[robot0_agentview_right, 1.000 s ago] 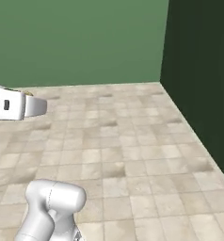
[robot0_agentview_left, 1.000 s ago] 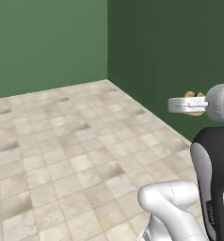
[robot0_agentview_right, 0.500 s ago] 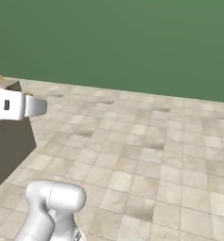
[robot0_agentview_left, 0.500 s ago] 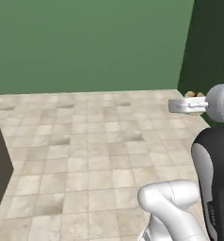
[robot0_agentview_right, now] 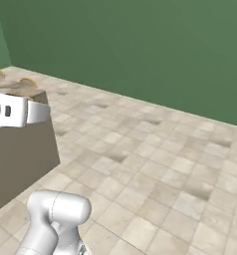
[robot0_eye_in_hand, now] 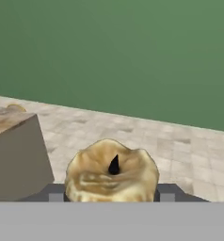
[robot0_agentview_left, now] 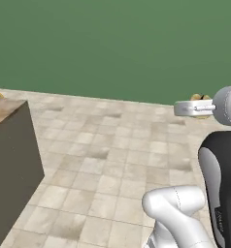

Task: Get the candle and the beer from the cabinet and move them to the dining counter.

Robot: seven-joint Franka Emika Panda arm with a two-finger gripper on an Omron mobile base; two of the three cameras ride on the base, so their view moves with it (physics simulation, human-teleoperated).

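While jaws clamp squat golden-brown wax candle [robot0_eye_in_hand: 112,170], marbled stone-topped dining counter [robot0_agentview_left: 1,111] nears; delivery, beer pending.

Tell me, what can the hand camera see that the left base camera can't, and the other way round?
The hand view looks down into the candle, showing its dark wick and wavy golden rim, gripped between the two dark fingertips. The left base view shows the robot's white arm and the gripper from the side, with just a sliver of candle peeking out. Both share the green wall, the tiled floor and a corner of the stone-topped counter.
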